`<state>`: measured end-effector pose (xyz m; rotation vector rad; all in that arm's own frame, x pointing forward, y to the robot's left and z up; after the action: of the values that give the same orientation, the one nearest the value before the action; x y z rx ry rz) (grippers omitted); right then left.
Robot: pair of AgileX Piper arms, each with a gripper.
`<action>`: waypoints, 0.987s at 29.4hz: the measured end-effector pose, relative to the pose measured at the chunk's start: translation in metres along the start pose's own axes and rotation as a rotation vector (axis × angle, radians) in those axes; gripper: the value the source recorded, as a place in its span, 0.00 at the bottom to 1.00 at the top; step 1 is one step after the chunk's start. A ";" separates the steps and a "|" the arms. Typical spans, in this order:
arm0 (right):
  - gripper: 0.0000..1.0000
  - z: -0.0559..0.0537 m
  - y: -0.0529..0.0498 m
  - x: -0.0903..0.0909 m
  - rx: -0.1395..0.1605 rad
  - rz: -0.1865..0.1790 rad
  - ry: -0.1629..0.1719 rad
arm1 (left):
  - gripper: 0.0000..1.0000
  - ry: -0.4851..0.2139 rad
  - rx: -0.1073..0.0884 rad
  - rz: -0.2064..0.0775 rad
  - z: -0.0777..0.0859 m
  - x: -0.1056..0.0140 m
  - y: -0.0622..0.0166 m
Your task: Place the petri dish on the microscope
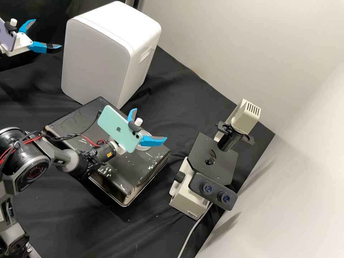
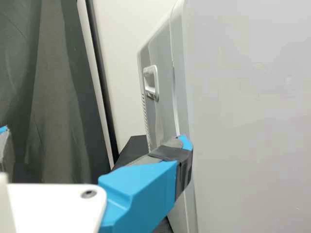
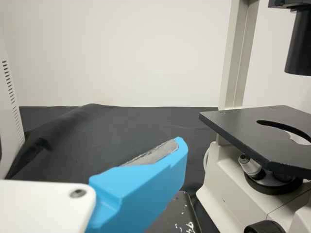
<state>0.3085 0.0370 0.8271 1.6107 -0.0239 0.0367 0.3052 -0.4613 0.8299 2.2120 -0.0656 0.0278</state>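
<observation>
You see a matt black cloth [image 1: 179, 89], soft and creased. The tray [image 1: 136, 175] looks like dark glossy metal, scratched and flecked white. The white box [image 1: 107, 50] is smooth plastic; the microscope [image 1: 211, 161] has a matt black stage.

Bench [image 1: 172, 89] in front of me was draped in wrinkled black cloth. On it stood a white cabinet [image 1: 107, 50] at the back, a scuffed dark tray [image 1: 125, 175] just in front of that, and the microscope [image 1: 208, 172] to my right near the wall, with its grey cable [image 1: 188, 236] trailing off the front edge.
</observation>
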 end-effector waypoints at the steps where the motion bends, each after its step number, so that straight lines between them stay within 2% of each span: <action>1: 1.00 0.000 0.000 0.000 0.000 0.000 0.000 | 1.00 0.000 0.000 0.000 0.000 0.000 0.0000; 9: 1.00 0.000 0.000 0.000 0.000 0.000 0.000 | 1.00 0.000 0.000 0.000 0.000 0.000 0.0000; 11: 1.00 0.000 0.000 0.000 0.000 0.000 0.000 | 1.00 -0.001 0.007 0.000 0.001 0.000 -0.0001; 14: 1.00 0.000 0.000 0.000 0.000 0.000 0.000 | 1.00 -0.002 -0.009 -0.001 0.006 0.000 -0.0009; 17: 1.00 0.000 0.000 0.000 0.000 0.000 0.000 | 1.00 -0.018 0.012 -0.009 0.016 -0.002 -0.0036; 20: 1.00 0.000 0.000 0.000 0.000 0.000 0.000 | 1.00 -0.063 0.041 -0.022 0.030 -0.010 -0.0066; 21: 1.00 0.000 0.000 0.000 0.000 0.000 0.000 | 1.00 -0.085 0.054 -0.019 0.036 -0.014 -0.0052; 22: 1.00 0.000 0.000 0.000 0.000 0.000 0.000 | 1.00 -0.101 0.058 -0.018 0.041 -0.018 -0.0047; 26: 1.00 0.000 0.000 0.000 0.000 0.000 0.000 | 1.00 -0.155 0.061 -0.026 0.055 -0.033 -0.0067; 29: 1.00 0.000 0.000 0.000 0.000 0.000 0.000 | 1.00 -0.191 0.063 -0.056 0.062 -0.045 -0.0144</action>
<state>0.3085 0.0370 0.8271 1.6107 -0.0239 0.0367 0.2604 -0.5010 0.7790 2.2725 -0.1098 -0.2155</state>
